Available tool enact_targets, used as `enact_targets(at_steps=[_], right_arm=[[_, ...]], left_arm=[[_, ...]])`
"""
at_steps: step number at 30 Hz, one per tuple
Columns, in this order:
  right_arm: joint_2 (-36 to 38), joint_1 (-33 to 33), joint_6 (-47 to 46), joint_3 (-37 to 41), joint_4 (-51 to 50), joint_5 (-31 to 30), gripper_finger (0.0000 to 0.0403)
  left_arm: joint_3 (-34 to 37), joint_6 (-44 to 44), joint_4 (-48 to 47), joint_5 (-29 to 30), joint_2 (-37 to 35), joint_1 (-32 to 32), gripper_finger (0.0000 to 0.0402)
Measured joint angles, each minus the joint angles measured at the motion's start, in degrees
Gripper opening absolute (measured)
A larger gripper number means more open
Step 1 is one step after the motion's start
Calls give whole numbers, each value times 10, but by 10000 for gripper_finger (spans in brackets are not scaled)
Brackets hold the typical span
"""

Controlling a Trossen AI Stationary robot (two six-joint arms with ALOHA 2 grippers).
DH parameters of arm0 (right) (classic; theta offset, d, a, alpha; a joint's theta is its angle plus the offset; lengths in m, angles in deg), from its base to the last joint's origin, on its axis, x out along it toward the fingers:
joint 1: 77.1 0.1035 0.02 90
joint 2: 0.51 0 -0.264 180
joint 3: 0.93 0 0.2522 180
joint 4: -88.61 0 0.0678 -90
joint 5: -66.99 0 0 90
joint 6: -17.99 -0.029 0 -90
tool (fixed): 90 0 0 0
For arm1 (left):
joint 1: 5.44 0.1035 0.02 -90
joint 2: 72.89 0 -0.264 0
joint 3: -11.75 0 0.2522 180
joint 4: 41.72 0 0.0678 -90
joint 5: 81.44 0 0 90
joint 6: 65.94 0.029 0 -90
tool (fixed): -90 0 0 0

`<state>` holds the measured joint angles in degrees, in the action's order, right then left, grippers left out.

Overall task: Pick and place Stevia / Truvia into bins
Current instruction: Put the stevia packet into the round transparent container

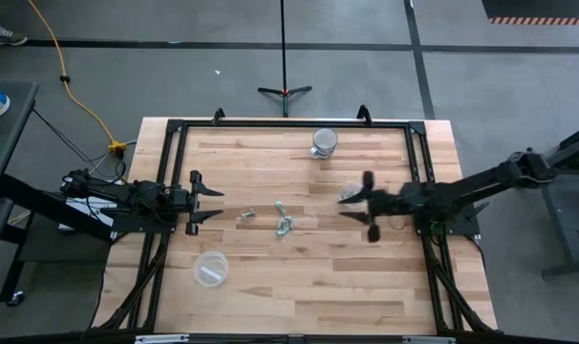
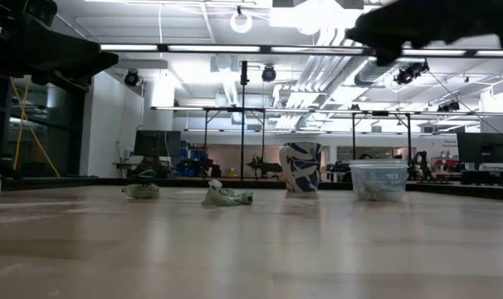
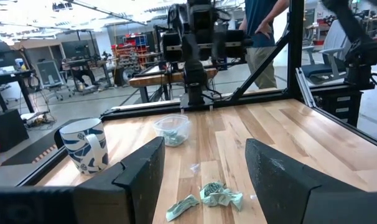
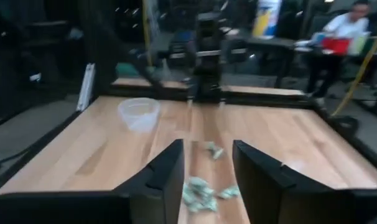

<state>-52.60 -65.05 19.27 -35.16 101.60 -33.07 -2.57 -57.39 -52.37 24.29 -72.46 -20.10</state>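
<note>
Several Stevia packets point(image 1: 282, 221) heaped mid-table, between both arms. Left gripper point(image 1: 216, 204) spread wide near them; right gripper point(image 1: 354, 204) partly open beside a clear cup point(image 1: 351, 194)

Small heap of pale green and white Stevia / Truvia packets point(image 1: 284, 225), crumpled and overlapping, lying near the middle of the wooden table. One more packet point(image 1: 246, 216) lying flat, apart from the heap, toward the left side. Two shallow, see-through round bins with whitish rims, both upright: one bin point(image 1: 211, 268) near the front left, well apart from the heap, something pale inside; the other bin point(image 1: 351, 194) right of centre, holding a layer of green packets point(image 2: 376, 190) at its bottom.
</note>
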Motion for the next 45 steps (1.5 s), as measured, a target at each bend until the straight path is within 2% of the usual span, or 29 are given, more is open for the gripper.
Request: enact_targets(at_steps=[9,12,16,20,35,45], right_arm=[[306,0,-26,117,-124,-44,94],[376,0,-27,144,-144,-44,88],[433,0,-24,176,-158,-34,87],[458,0,-15,189,-152,-32,87],[457,0,-34,196,-175,-36,87],[457,0,-23,196,-175,-133,87]], left_arm=[[0,0,0,-1,0,0,257],[0,0,0,0,0,0,257],[0,0,0,0,0,0,257],[0,0,0,0,0,0,257],[0,0,0,0,0,0,258],[0,-23,2,-4,0,0,257]])
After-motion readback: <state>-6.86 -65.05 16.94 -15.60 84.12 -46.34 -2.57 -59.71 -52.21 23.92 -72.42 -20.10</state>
